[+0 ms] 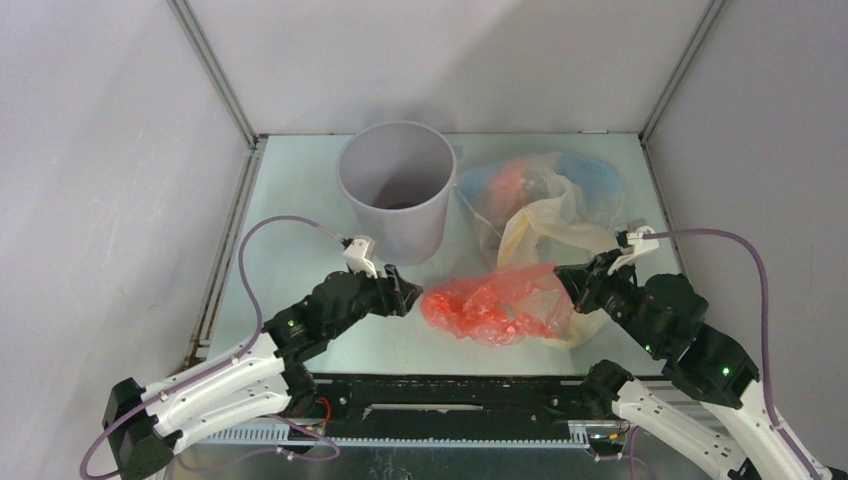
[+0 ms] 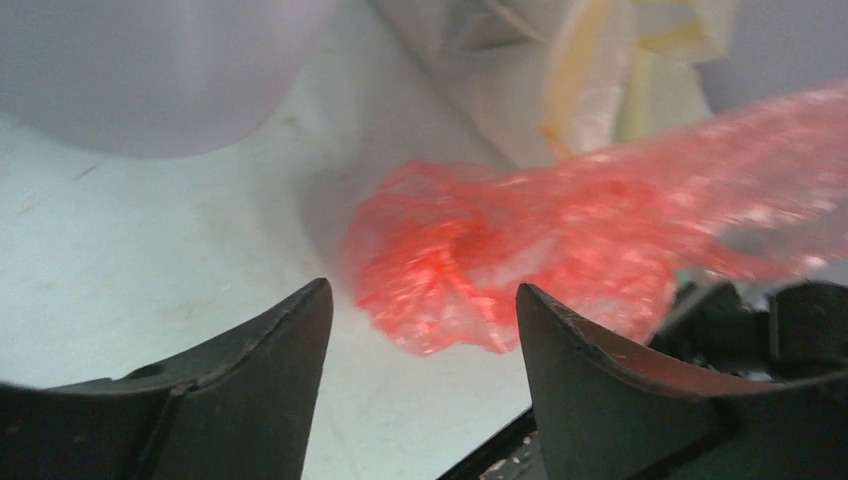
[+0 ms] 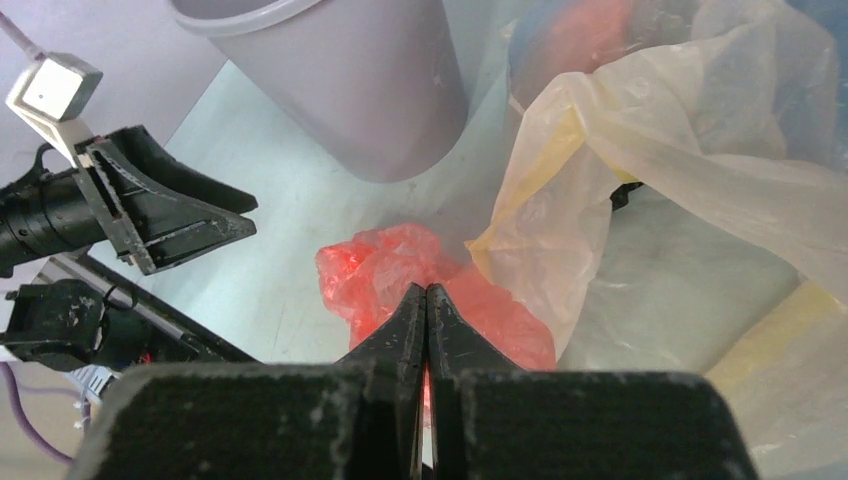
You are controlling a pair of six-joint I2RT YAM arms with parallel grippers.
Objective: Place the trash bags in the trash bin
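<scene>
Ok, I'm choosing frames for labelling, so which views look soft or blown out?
Top external: evenly lit and sharp, though the red bag glows nearly blown out. Left wrist: the trash bin is a soft blur, and the bag's far end smears. Right wrist: mostly crisp, the yellow bag's folds clear.

No text, label, brand, number or sign can be read in any view (the round light-grey plastic trash bin (image 1: pixel 392 190), the crinkly translucent red-pink plastic bag (image 1: pixel 495 303) and the pale yellow plastic bag (image 1: pixel 545 225) show only plain surfaces).
</scene>
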